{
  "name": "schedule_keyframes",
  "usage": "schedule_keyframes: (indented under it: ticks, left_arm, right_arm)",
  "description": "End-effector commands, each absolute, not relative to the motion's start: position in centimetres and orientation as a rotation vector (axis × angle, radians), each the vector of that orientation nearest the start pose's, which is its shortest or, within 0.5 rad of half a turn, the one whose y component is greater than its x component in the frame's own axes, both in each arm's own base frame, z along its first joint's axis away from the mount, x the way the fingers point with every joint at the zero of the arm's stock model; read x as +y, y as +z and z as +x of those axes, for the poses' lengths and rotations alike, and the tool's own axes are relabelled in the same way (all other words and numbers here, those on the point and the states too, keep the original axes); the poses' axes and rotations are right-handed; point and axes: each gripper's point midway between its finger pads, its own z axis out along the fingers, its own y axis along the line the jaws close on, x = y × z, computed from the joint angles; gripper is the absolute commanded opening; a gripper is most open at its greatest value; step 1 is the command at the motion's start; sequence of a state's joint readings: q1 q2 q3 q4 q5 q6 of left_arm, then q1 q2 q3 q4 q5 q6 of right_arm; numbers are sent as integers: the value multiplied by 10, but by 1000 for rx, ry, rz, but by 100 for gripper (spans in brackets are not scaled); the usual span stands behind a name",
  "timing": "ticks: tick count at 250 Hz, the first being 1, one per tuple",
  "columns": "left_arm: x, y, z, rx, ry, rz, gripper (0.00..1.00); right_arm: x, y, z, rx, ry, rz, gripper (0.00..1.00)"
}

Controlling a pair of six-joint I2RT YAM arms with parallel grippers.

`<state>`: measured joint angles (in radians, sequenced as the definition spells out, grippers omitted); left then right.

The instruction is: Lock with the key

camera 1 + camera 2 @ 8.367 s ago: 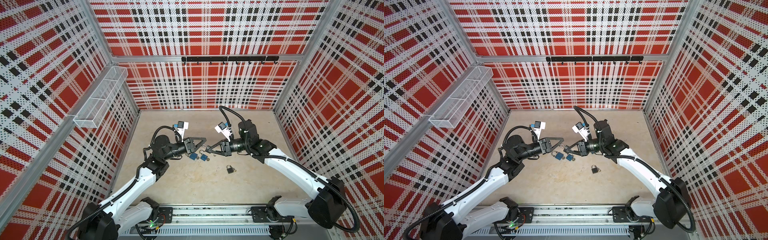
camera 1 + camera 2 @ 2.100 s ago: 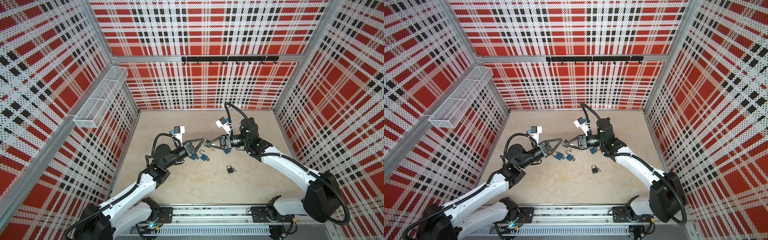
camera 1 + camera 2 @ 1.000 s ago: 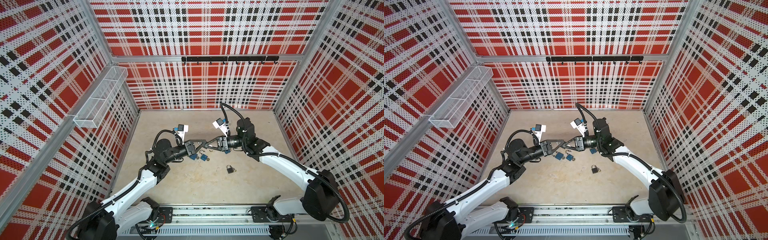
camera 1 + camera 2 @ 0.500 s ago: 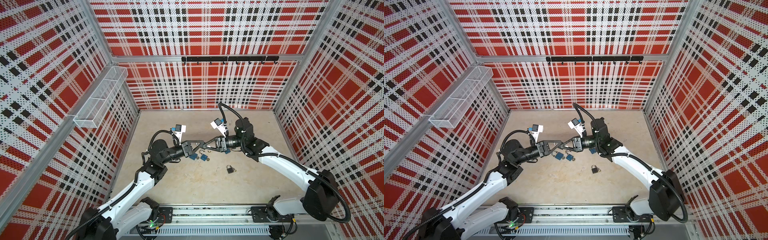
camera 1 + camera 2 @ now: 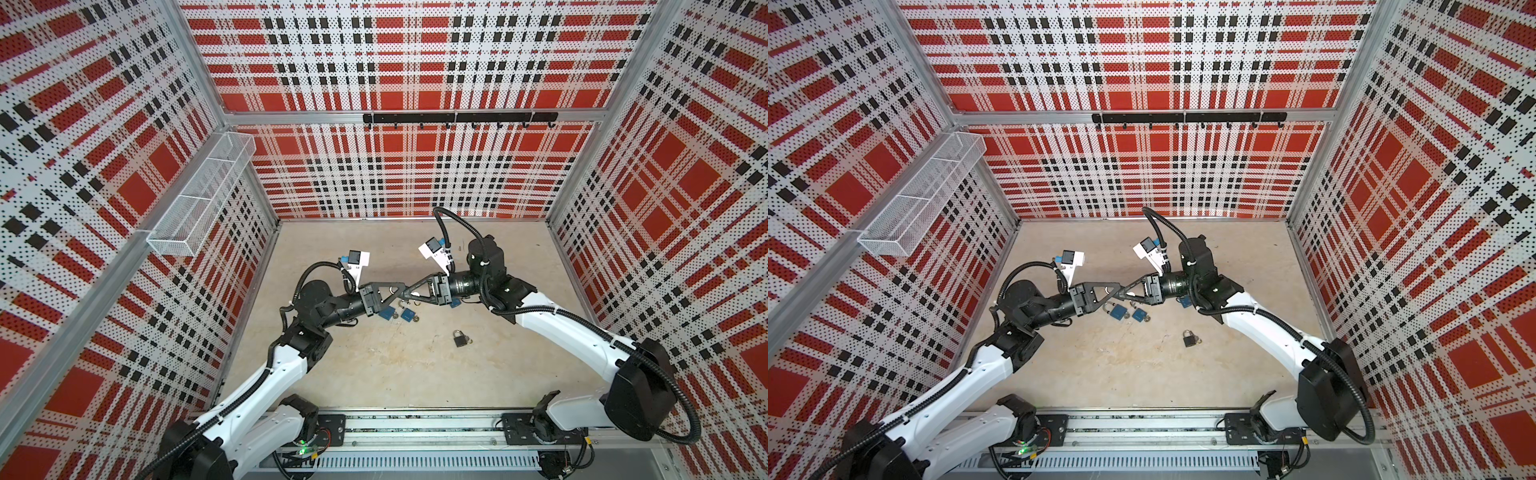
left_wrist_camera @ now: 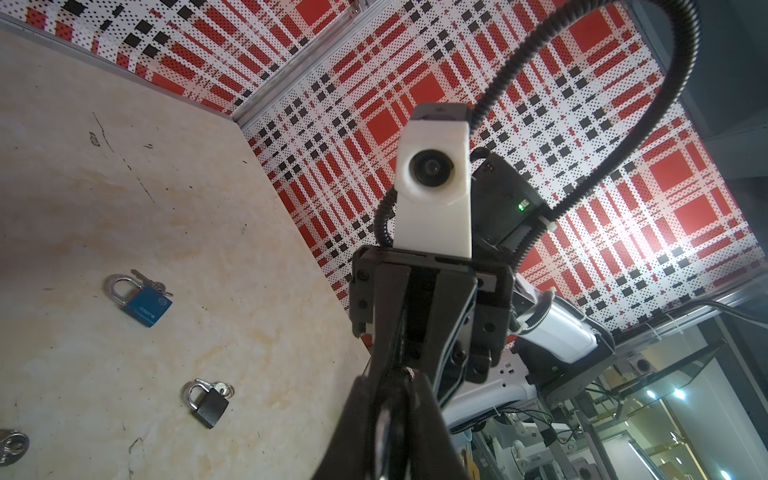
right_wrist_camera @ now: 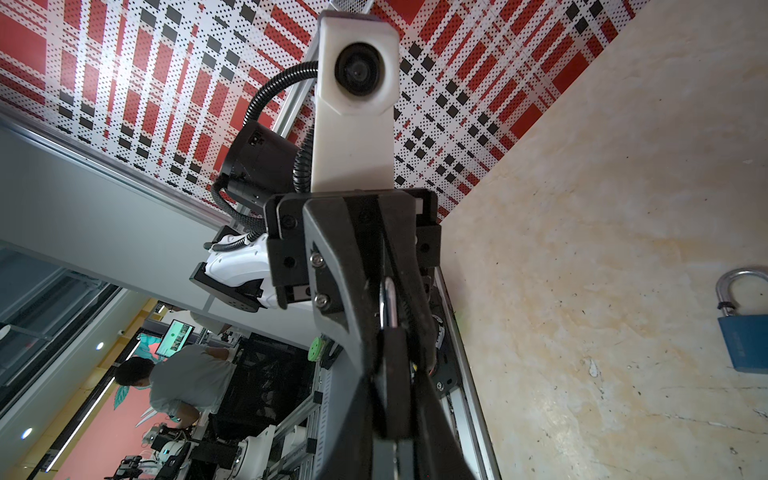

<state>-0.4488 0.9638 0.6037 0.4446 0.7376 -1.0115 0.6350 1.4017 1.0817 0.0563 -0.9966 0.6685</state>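
Note:
Both grippers meet tip to tip above the middle of the table. My right gripper is shut on a small black padlock, held by its body. My left gripper is shut on a thin silver key. In the right wrist view the key sticks out from the padlock's far end, between the left fingers. How deep it sits in the body is hidden. In both top views the crossed fingers cover key and padlock.
Loose on the table under the grippers lie blue padlocks with keys. A second black padlock lies nearer the front. A wire basket hangs on the left wall. A hook rail runs along the back wall.
Two seconds ago a small gap separated the fingertips. They have since closed it and stay tip to tip, both arms shifting only slightly.

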Motion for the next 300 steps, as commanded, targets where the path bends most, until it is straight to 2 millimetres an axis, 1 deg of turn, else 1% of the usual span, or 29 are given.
schedule_keyframes:
  ticks: [1,19,86,145,210,266,300]
  left_arm:
    - [-234,312,239,1778,-1662,163,20]
    - [-231,311,240,1779,-1657,151,22]
    - [-228,313,240,1772,-1658,145,22]
    - [-228,319,241,1753,-1648,154,37]
    - [-230,321,249,1753,-1635,164,37]
    - [-233,326,254,1728,-1637,175,32]
    - [-234,326,256,1727,-1642,173,31]
  right_arm:
    - [343,337,246,1838,1676,-783,0]
    - [343,338,245,1836,1678,-785,0]
    - [343,338,245,1833,1680,-788,0]
    - [347,336,241,1838,1693,-803,0]
    - [351,336,237,1835,1707,-819,0]
    - [353,335,237,1837,1716,-821,0]
    - [353,332,237,1844,1719,-821,0]
